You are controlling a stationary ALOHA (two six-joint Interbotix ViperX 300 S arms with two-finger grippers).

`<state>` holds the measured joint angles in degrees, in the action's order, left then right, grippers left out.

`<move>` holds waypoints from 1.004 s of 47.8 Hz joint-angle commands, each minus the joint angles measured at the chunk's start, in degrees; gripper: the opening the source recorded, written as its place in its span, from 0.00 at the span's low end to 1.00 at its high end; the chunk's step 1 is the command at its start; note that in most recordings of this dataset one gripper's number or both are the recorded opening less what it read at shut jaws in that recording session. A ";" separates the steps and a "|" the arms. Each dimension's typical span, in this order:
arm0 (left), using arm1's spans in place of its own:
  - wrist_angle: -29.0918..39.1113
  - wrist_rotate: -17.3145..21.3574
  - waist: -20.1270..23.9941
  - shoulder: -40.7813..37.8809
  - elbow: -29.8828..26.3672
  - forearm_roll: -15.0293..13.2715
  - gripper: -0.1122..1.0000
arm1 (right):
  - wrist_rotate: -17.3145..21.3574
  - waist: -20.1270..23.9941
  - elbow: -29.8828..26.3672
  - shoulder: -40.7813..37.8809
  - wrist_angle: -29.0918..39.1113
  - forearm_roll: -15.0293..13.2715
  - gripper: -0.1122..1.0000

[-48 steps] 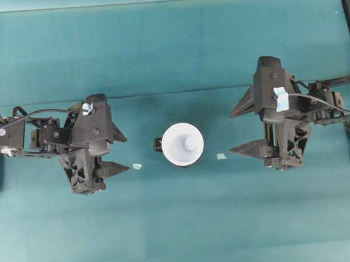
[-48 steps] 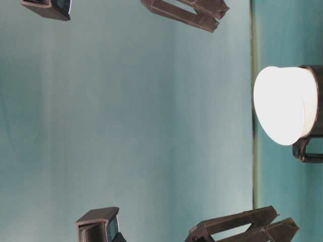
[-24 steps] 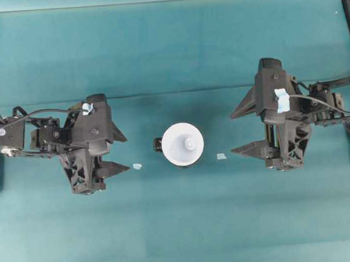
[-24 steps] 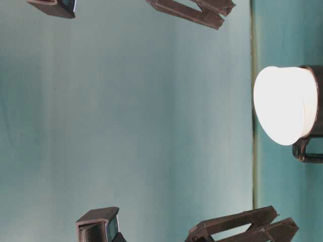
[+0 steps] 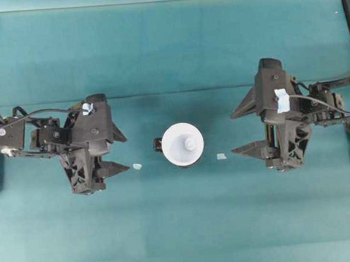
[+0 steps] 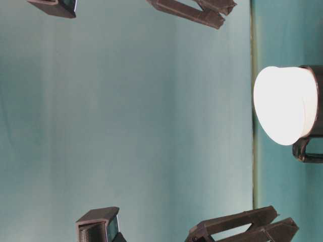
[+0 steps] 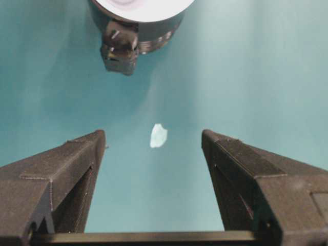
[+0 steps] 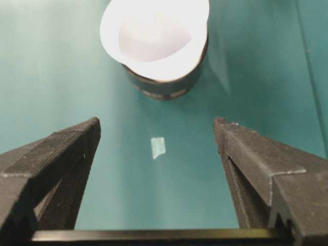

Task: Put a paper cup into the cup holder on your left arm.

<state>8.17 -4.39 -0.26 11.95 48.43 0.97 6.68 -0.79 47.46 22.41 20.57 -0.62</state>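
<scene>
Paper cup point(image 5: 182, 144) sits in cup holder point(image 5: 158, 145), table centre, btwn arms. Left gripper point(image 5: 116, 152) and right gripper point(image 5: 246, 129) both spread wide, empty, well apart from cup. Judgement: insertion looks done; keep clear, don't nudge holder.

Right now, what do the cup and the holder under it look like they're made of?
The cup looks like thin matte white paper, with a rolled rim and no gloss. The holder looks like glossy black hard plastic, possibly coated metal: light glints on its wall, and a moulded knob sticks out.
</scene>
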 commanded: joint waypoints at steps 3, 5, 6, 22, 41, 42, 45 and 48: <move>-0.44 0.00 0.00 0.18 -0.88 0.09 0.81 | -0.09 0.18 -0.53 0.35 -0.44 0.09 0.92; -0.44 0.00 0.00 0.18 -0.88 0.09 0.81 | -0.09 0.18 -0.53 0.35 -0.44 0.09 0.92; -0.44 0.00 0.00 0.18 -0.88 0.09 0.81 | -0.09 0.18 -0.53 0.35 -0.53 0.09 0.92; -0.44 -0.09 -0.09 0.18 -0.79 0.09 0.81 | -0.09 0.18 -0.53 0.35 -1.32 0.09 0.92; -0.44 -2.55 -0.44 0.18 -0.88 0.09 0.81 | -0.09 0.18 -0.53 0.35 -1.32 0.09 0.92; -0.44 -2.55 -0.53 0.18 -0.97 0.09 0.81 | -0.09 0.18 -0.53 0.35 -1.32 0.09 0.92; -0.53 -2.46 -0.53 0.09 -0.97 0.09 0.81 | 0.00 0.18 -0.53 0.35 -1.32 0.09 0.92; -0.53 -2.55 -0.62 0.09 -0.88 0.18 0.81 | 0.00 0.18 -0.53 0.35 -1.32 0.09 0.92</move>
<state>8.17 -6.86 -0.62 11.87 48.34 1.05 6.68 -0.79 47.46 22.41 19.69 -0.62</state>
